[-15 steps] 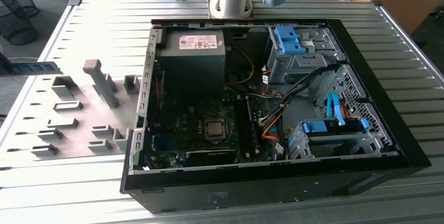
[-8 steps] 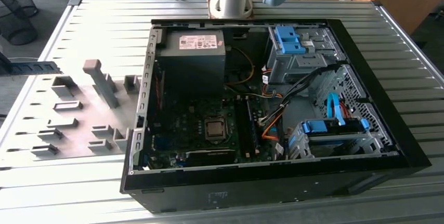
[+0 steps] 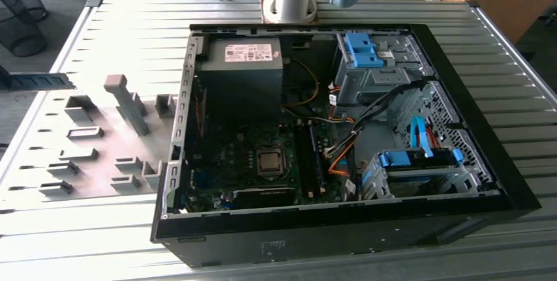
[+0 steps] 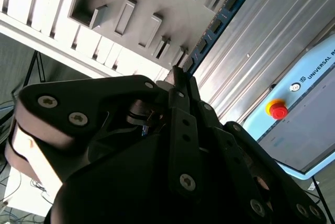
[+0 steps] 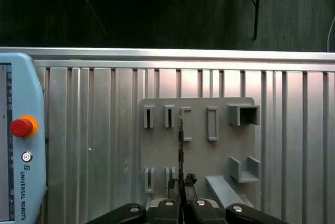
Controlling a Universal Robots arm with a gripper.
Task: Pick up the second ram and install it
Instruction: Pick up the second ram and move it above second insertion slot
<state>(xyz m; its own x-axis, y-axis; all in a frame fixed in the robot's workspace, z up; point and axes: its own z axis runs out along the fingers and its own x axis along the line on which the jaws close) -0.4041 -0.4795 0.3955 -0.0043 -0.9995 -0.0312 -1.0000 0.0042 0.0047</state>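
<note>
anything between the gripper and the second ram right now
Nothing visible. In the first wrist view the gripper is shut directly on the second ram, with the grey holder plate behind it.

Blue-green second ram (image 4: 220,22), dark chips; black end effector (image 4: 177,76); grey fixture plate (image 5: 199,153); ribbed silver table (image 5: 94,130).

White rectangular label (image 3: 250,53) on the black power-supply box (image 3: 239,82) is carrying rows of small print and marks, too small to tell. In the first wrist view, the light-blue plastic control pendant (image 5: 21,145) is showing a line of dark capital lettering (image 5: 22,190) along its edge, just beside a small round emblem (image 5: 26,156) and a red round stop button (image 5: 21,127). A faint pale marking (image 3: 272,250) is sitting on the black computer case front, unreadable. The thin blue-green second ram stick (image 4: 220,20), clamped in the black tool (image 4: 175,77), is bearing marks too small to tell.
</note>
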